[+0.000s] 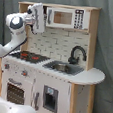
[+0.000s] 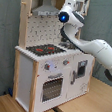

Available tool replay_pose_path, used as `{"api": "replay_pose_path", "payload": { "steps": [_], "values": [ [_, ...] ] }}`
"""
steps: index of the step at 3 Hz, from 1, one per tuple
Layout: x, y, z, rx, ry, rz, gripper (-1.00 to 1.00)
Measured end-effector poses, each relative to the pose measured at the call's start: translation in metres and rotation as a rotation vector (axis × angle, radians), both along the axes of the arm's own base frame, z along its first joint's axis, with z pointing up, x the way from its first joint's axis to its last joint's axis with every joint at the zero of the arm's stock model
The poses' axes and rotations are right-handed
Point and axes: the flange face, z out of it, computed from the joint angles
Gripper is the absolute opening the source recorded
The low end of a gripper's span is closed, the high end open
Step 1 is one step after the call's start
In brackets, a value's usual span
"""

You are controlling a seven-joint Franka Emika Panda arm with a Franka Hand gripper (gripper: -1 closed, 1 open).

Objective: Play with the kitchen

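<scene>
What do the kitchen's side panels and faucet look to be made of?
The kitchen side panels look like pale unfinished wood or plywood: matte, tan, lighter-edged. The faucet seems black plastic or painted wood with a dull sheen; the look leaves it open.

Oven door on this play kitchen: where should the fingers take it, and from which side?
Grip the horizontal bar handle just above the oven door's window, coming straight at the kitchen's front. The bar appears to stand off the panel and runs level, so fingers above and below it should close cleanly.
</scene>
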Motion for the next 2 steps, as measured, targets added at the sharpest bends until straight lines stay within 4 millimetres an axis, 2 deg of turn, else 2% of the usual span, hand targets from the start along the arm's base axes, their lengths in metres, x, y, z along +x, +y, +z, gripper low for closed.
{"api": "replay_pose_path", "payload": {
  "steps": [1, 2],
  "values": [
    [-0.003, -0.027, 0.009, 0.061, 0.029, -0.093, -1.00],
    [-0.021, -0.034, 0.016, 0.103, 0.044, -0.165, -1.00]
  ]
}}
